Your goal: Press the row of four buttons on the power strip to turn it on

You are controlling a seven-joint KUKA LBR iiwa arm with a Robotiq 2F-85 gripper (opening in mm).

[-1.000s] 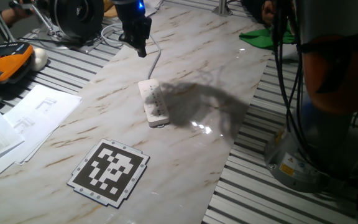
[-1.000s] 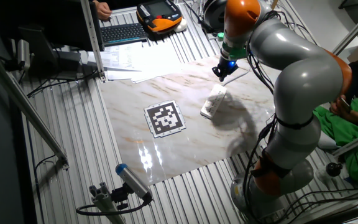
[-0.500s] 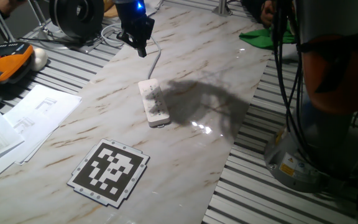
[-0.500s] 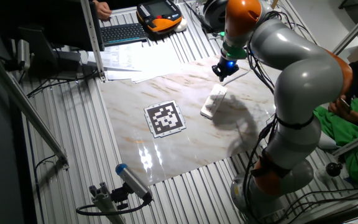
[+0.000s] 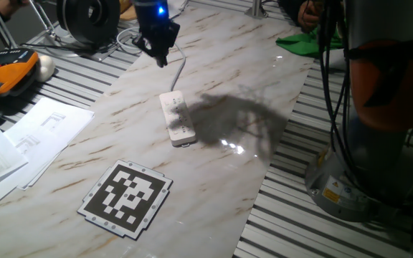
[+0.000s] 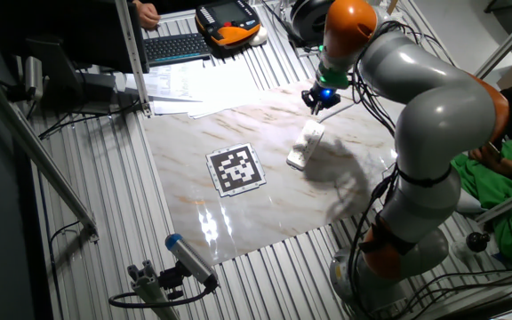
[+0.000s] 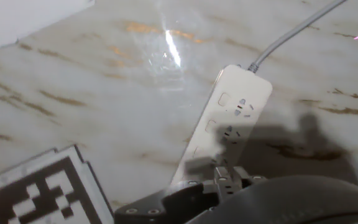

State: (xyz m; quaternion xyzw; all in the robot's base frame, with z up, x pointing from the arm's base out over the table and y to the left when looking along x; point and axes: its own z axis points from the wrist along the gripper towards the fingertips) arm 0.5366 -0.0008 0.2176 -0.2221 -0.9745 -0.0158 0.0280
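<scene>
The white power strip (image 5: 176, 118) lies on the marble tabletop (image 5: 228, 86), and its grey cord (image 5: 181, 68) runs off toward the back. The strip also shows in the other fixed view (image 6: 305, 145) and fills the centre of the hand view (image 7: 229, 124). The four buttons (image 7: 210, 126) appear as small square switches along its left side, beside the dark socket holes; the nearest is hidden behind the hand. My gripper (image 5: 161, 60) hovers above the cord end of the strip without touching it (image 6: 315, 103). Its fingertips (image 7: 230, 177) sit slightly apart, with nothing between them.
A black-and-white marker board (image 5: 126, 197) lies in front of the strip. Papers (image 5: 34, 129) and an orange handheld unit (image 5: 6, 72) sit at the left. A green cloth (image 5: 303, 43) lies at the back right. The robot base (image 5: 357, 179) stands to the right.
The gripper has drifted slightly down near the cord end of the strip. The strip has not moved.
</scene>
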